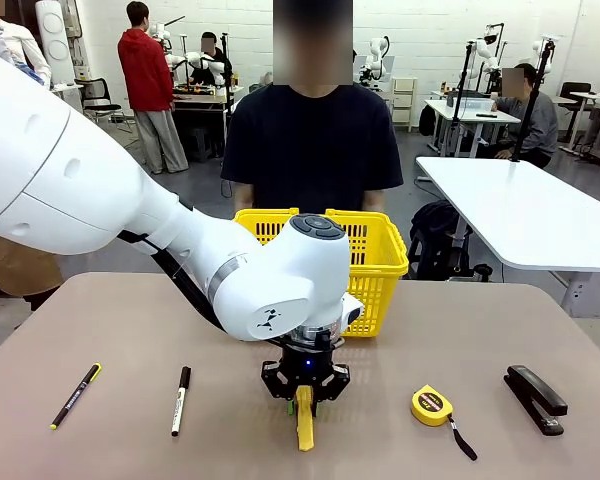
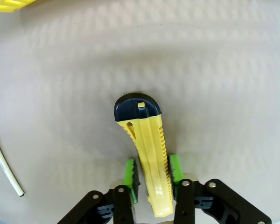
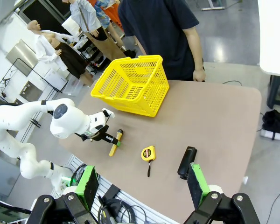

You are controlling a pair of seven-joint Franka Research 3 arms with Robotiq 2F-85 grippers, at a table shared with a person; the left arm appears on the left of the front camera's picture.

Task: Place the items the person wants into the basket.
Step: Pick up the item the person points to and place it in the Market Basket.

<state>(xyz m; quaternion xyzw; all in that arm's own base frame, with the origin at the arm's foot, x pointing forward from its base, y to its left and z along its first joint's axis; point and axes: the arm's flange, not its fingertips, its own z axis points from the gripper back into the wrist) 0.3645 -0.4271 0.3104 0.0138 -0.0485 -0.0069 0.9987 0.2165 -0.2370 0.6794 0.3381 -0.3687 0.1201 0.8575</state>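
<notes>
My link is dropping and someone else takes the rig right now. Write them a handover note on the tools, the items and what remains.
Left tool: shut on the yellow utility knife, which lies on the table, not yet lifted.
Right tool: open, holding nothing, high above the table.
Basket: far side, in front of the person; looks empty.
Pen and marker: on the table, on the robot's left of the knife, untouched.
Done: knife gripped.
Left: carry it to the basket, then whatever else the person wants.
</notes>
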